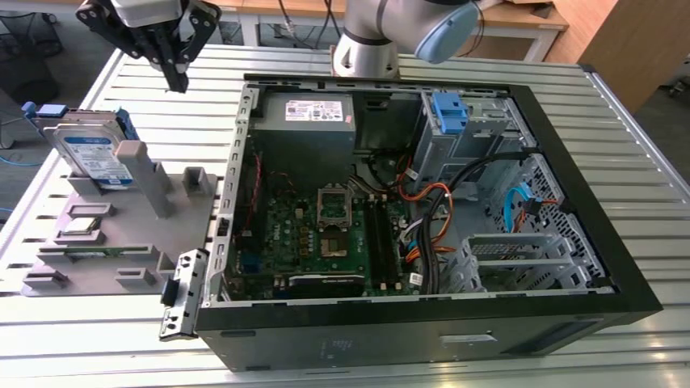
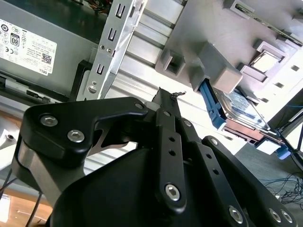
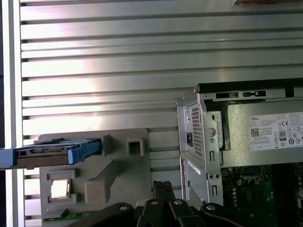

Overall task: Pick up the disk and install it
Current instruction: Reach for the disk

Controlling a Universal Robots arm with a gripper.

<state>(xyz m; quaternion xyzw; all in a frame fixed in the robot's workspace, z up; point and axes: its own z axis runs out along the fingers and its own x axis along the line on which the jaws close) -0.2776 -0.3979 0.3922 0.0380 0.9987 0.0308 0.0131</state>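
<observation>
At the exterior view's left, the flat silver-grey metal disk (image 1: 92,153) in its bright blue plastic bracket stands on edge in a grey moulded holder (image 1: 97,242) on the ribbed metal worktop (image 1: 108,356). Right of it and higher, the black pincer (image 1: 177,81) hangs with its fingers pressed together, gripping nothing and well apart from the disk. Further right lies the open black computer case (image 1: 377,339).

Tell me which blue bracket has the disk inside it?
The one standing in the grey holder at the exterior view's left: it frames the disk. The other blue bracket, inside the computer case, is bare.
</observation>
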